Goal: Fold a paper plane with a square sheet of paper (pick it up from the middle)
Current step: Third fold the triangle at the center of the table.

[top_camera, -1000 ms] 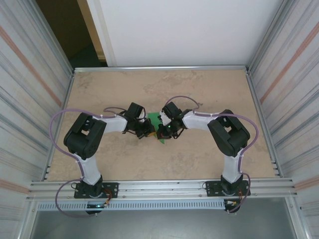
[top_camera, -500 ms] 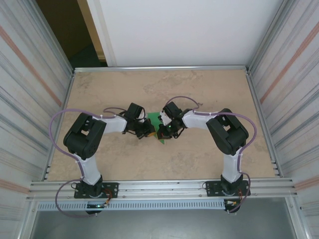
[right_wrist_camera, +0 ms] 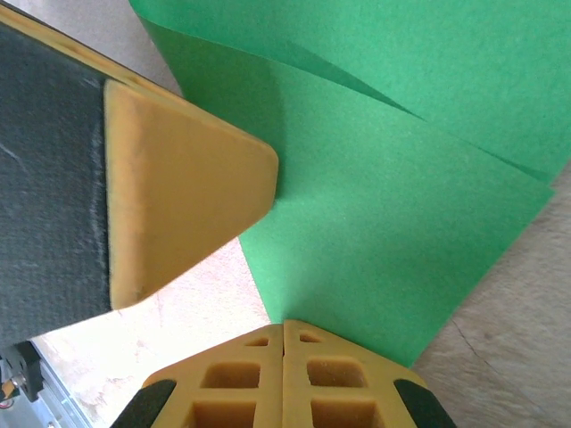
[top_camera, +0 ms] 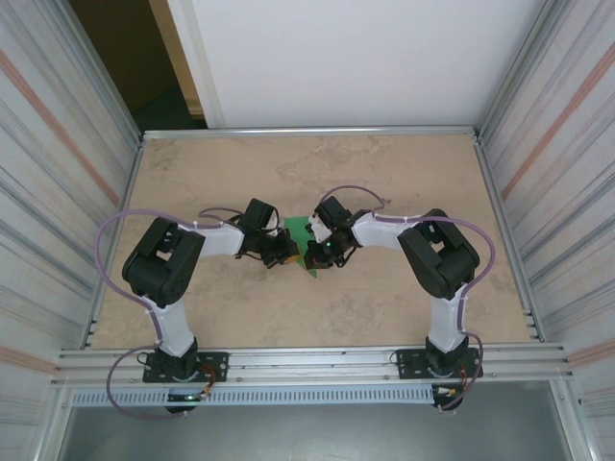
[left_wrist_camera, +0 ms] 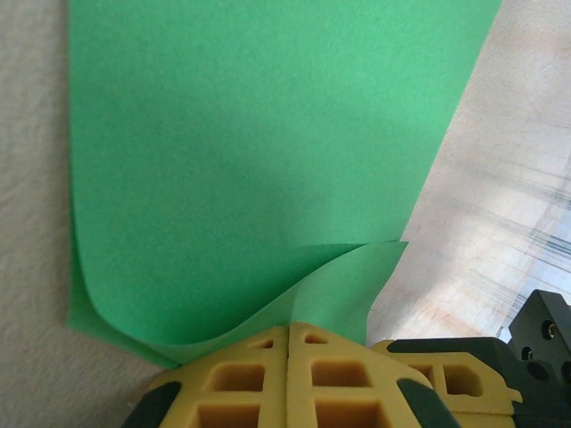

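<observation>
Left gripper (left_wrist_camera: 290,327) and right gripper (right_wrist_camera: 284,323), jaws closed, pinch edges of the flimsy, feather-light square sheet of paper (left_wrist_camera: 250,160), seemingly easily creased.

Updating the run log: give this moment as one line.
bright green paper sheet: layered, edge curled | left gripper: shut on paper | right gripper: shut on paper | stage: mid-fold

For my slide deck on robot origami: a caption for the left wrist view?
Left end effector closed on the curled edge of a layered green paper sheet.
</observation>
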Tool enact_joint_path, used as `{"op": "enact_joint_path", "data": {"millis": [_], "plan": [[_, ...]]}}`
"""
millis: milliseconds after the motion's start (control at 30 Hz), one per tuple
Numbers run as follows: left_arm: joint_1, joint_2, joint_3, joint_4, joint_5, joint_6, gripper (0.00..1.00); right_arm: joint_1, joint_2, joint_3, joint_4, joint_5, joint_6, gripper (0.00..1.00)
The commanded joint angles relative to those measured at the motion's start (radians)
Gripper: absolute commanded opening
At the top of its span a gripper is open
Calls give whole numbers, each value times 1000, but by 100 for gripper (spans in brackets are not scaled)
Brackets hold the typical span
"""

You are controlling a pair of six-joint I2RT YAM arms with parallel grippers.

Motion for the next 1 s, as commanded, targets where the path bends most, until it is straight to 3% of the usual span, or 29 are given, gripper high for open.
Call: {"op": "enact_joint_path", "data": {"millis": [0, 500, 733, 967], "plan": [[22, 86, -71, -147, -150, 20, 2, -7, -9, -43, -69, 6, -35, 2], [34, 106, -79, -134, -147, 26, 2, -12, -154, -198, -92, 2, -27, 2], [33, 105, -72, -130, -135, 28, 2, -6, -237, -128, -86, 35, -29, 2], [32, 98, -68, -126, -124, 28, 2, 21, -123, -10, -51, 46, -15, 2]]}}
